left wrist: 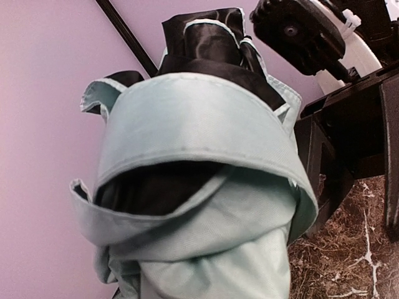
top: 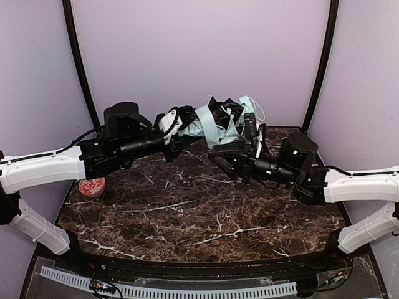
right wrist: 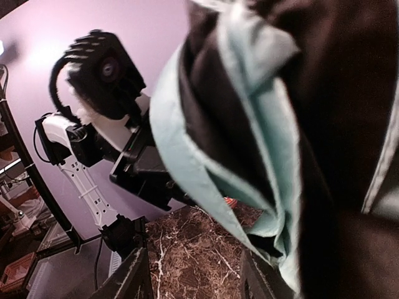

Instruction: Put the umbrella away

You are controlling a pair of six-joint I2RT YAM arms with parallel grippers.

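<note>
The umbrella [top: 219, 121] is a bunched pale mint canopy with black lining, held in the air over the back of the marble table [top: 187, 218]. My left gripper [top: 181, 129] is shut on its left end. In the left wrist view the mint fabric [left wrist: 206, 187] fills the middle of the frame and hides my fingers. My right gripper [top: 224, 163] is open just below and in front of the umbrella. In the right wrist view its gripper [right wrist: 196, 277] holds nothing, and the folds [right wrist: 249, 124] hang above and to the right of it.
A round red patterned object [top: 92, 186] sits at the table's left edge, under my left arm. Purple walls and two black poles [top: 79, 62] close the back. The right arm's wrist [left wrist: 312, 37] is close beside the umbrella.
</note>
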